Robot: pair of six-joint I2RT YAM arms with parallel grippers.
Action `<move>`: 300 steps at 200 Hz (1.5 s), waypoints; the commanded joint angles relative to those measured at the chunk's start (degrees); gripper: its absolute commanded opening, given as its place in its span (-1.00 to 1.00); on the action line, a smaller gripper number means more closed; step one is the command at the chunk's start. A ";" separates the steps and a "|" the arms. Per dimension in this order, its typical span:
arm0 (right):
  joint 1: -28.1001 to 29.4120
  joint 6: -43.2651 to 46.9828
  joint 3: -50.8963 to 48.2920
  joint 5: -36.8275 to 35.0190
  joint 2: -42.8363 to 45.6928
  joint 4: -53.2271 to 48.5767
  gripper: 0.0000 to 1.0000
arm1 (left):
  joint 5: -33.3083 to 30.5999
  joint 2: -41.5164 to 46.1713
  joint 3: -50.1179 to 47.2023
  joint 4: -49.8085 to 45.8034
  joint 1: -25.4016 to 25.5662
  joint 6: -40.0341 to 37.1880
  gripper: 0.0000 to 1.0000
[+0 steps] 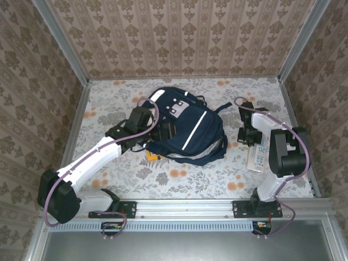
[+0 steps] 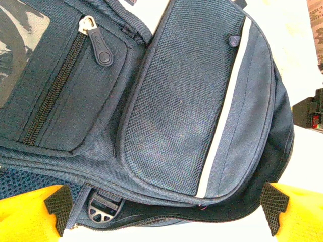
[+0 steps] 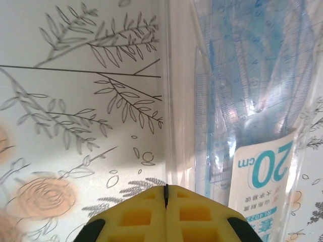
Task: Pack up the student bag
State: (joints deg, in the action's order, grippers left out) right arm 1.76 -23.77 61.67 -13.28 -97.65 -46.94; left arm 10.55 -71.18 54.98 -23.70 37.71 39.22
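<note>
Right gripper, clenched, fingertips meeting at the edge of the ruler pack; I cannot tell whether its film is pinched. Left gripper, spread wide, straddles the student bag, probably to steady it. The bag lies mid-table, the pack at its 3 o'clock.

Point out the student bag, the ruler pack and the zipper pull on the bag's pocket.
student bag (image 1: 190, 126): top external view, navy front panel left of the white stripe.
ruler pack (image 3: 265, 169): right wrist view, its white printed label.
zipper pull (image 2: 99, 46): left wrist view, dark rubber tab.
</note>
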 commanded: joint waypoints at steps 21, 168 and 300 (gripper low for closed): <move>-0.92 -1.16 4.82 -1.02 3.42 -2.31 -0.57 | 0.89 0.95 -0.14 0.58 -0.45 0.93 1.00; -17.88 -8.09 -6.19 19.98 2.31 7.77 0.24 | 0.81 1.19 -0.09 0.61 -0.63 0.57 1.00; -3.63 -11.09 -3.87 15.76 9.92 3.30 0.15 | 2.08 -0.31 0.90 1.20 -1.25 -0.23 1.00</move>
State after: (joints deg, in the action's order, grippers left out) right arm -4.78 -33.95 61.23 4.34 -94.04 -40.91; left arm 11.18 -70.54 54.98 -23.53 36.97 39.42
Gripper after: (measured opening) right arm 0.597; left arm 0.999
